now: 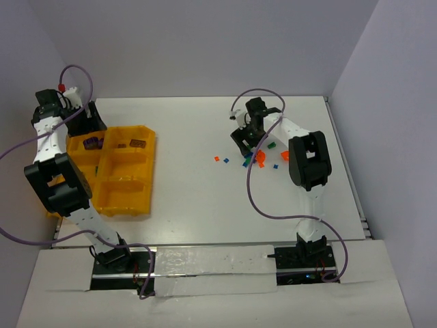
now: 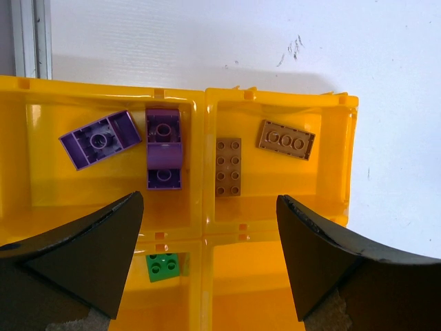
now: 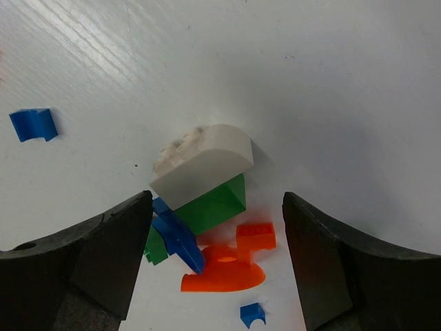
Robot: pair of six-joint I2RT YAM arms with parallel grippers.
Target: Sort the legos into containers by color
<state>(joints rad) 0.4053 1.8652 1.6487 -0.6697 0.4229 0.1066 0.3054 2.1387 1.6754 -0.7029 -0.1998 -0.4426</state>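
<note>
right risk: right gripper [image 3: 217, 227] sits over a tangled heap. Closing here would likely catch two or three colors at once, or pinch a curved face and squirt a piece out across the table [image 3: 331, 83].
left risk: left gripper [image 2: 210, 207] straddles the divider between bins. A drop from here could land either side and mix colors.
right jaws: spread wide and empty. The heap lies in the gap. Can't tell if either finger touches it.
left jaws: spread wide, holding nothing, hovering above the organizer tray [image 2: 200, 103] with no contact visible.
between right fingers: white curved brick [image 3: 203, 165] leans on a green brick [image 3: 224, 203]. A blue piece [image 3: 178, 240] pokes out by the left finger. Just nearer the camera are an orange-red arch [image 3: 224, 276] and a small orange-red brick [image 3: 256, 236].
strays: blue bit [image 3: 252, 314] just beside the arch, blue curved bit [image 3: 32, 124] well apart to the left.
under left jaws: far-left bin has two purple bricks [image 2: 100, 140]. The far-right bin has two tan bricks [image 2: 229, 167]. The near-left bin has one green brick [image 2: 164, 266]. The near-right bin shows nothing in the part visible.
overhead: tray on the table's left and the unsorted legos [image 1: 256, 158] on the right, well apart. An orange-red bit and a blue bit lie toward the middle.
progress: early, I'd say. Most pieces aren't binned yet.
next: single out one piece at the heap's edge before closing.
</note>
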